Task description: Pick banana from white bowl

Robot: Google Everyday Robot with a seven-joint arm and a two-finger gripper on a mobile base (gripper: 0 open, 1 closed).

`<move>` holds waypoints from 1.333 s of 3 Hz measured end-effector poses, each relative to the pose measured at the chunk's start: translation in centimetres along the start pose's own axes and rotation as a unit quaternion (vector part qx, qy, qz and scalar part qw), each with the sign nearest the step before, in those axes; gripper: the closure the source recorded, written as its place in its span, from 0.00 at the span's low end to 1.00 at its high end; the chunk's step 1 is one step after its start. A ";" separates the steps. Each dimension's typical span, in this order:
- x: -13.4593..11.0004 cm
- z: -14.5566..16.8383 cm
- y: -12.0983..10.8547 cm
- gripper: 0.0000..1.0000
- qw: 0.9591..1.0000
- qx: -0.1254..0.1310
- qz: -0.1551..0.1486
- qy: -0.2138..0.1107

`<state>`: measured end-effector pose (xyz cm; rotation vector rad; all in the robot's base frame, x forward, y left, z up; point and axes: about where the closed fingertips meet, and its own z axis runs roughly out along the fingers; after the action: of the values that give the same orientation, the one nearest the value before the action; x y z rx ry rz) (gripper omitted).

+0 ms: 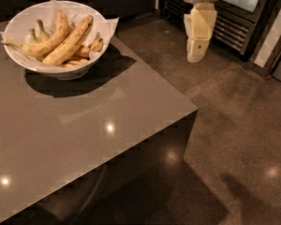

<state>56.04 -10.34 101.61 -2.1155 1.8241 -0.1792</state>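
Observation:
The white bowl [18, 29], lined with crinkled white paper, stands at the table's far left. It holds several yellow bananas [68, 40] with brown speckles, lying side by side with their green stems to the left. My gripper [195, 56] hangs pointing down over the floor, to the right of the table and well apart from the bowl. It holds nothing.
The grey table [84, 135] has its right corner at mid-frame, with a dark drop to the polished floor [234, 125] beyond it. A dark slatted cabinet or appliance [243, 22] stands at the back right.

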 end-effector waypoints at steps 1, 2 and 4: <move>-2.8 0.0 -1.7 0.00 1.000 0.016 -0.023 -0.013; -2.7 0.3 -2.6 0.00 0.999 0.022 -0.028 -0.016; -8.1 3.2 -10.0 0.00 0.992 0.029 -0.117 -0.029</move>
<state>65.04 -0.71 102.98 -2.2661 1.5171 -0.2226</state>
